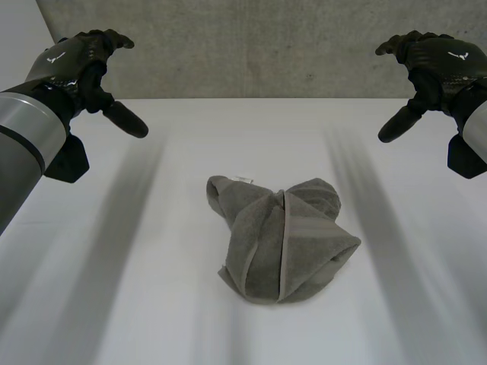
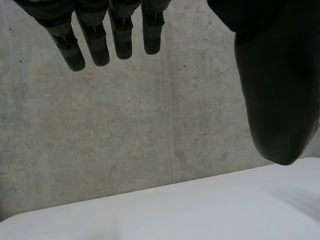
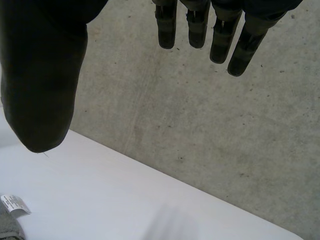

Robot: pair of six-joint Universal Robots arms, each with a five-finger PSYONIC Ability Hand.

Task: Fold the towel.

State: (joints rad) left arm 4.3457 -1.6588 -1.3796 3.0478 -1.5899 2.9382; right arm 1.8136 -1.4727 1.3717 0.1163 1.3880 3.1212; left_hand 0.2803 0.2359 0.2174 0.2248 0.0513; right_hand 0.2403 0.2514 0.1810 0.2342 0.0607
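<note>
The left arm (image 1: pixel 23 144) reached in close by, its left hand (image 1: pixel 76 57) raised over the left side of the white bench (image 1: pixel 114 289). Its fingers (image 2: pixel 95 45) were straight and spread from the thumb, holding nothing. The right hand (image 1: pixel 441 57) hung opposite with its fingers (image 3: pixel 197 30) likewise straight and empty. The grey towel (image 1: pixel 285 243) lay bunched in a heap at the bench's middle, well apart from both hands. A white label (image 3: pixel 14 204) showed at its far edge. A concrete wall (image 1: pixel 251 46) stood behind.
</note>
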